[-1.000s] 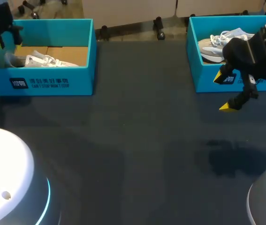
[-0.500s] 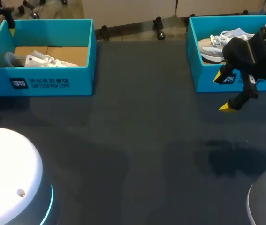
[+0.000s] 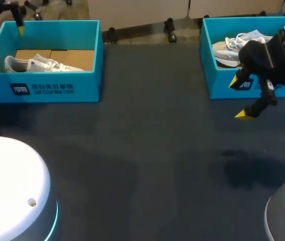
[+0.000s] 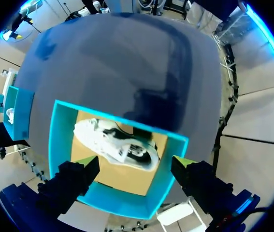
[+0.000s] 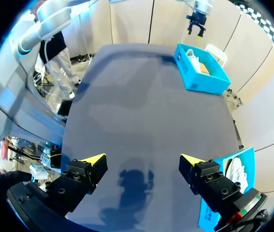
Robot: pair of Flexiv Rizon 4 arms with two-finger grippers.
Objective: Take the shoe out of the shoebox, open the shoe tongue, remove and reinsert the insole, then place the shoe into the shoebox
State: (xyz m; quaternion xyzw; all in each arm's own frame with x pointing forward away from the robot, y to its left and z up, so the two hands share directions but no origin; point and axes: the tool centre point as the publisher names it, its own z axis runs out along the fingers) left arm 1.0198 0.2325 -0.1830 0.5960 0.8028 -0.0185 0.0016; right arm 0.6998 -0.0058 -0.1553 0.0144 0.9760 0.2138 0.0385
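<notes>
Shoe (image 3: 36, 64), white, laced, lying on its side on the brown cardboard floor of the left shoebox (image 3: 41, 88); seen from overhead it sits toward the box's 9 o'clock end. The left wrist view shows it (image 4: 117, 145) set diagonally across the floor, with the turquoise walls (image 4: 122, 205) all round it.

Left shoebox, turquoise, open-topped, at 10 o'clock on the dark table (image 3: 147, 150).

Left gripper (image 3: 2, 31), held above the box's 11 o'clock corner. Its fingers are spread wide, with nothing between them and nothing touched. From its own wrist camera (image 4: 137, 162) the two yellow tips straddle the box wall below, with the shoe ahead of them.

Second shoebox (image 3: 222, 88), same turquoise, at 2 o'clock on the table, holding a second shoe (image 3: 232, 45), pale with white laces.

Right gripper (image 3: 239, 99), over bare table at the second shoebox's 6 o'clock side, just beside its near wall. Its fingers are parted and empty; its own view (image 5: 142, 158) shows only dark tabletop between the tips.
</notes>
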